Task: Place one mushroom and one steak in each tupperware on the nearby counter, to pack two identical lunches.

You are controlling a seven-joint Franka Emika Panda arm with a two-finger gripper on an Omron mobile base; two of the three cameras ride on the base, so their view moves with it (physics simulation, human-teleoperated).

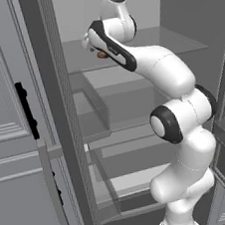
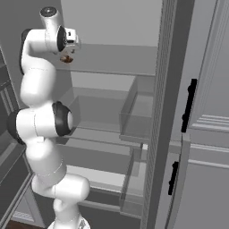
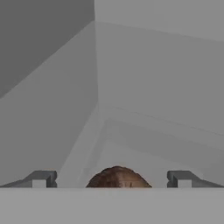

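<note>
Your gripper [image 3: 112,179] is wide open, fingers still above a mushroom [image 3: 117,177] on the fridge shelf [image 1: 175,41].

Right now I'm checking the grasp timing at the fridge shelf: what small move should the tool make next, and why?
Probably lower the open tool to the mushroom. In the hand view its fingertips stand wide apart with the brown lump centred between them, low in the frame, so it seems lined up but still below the fingertips. The fingers sit too high to close yet.
</note>
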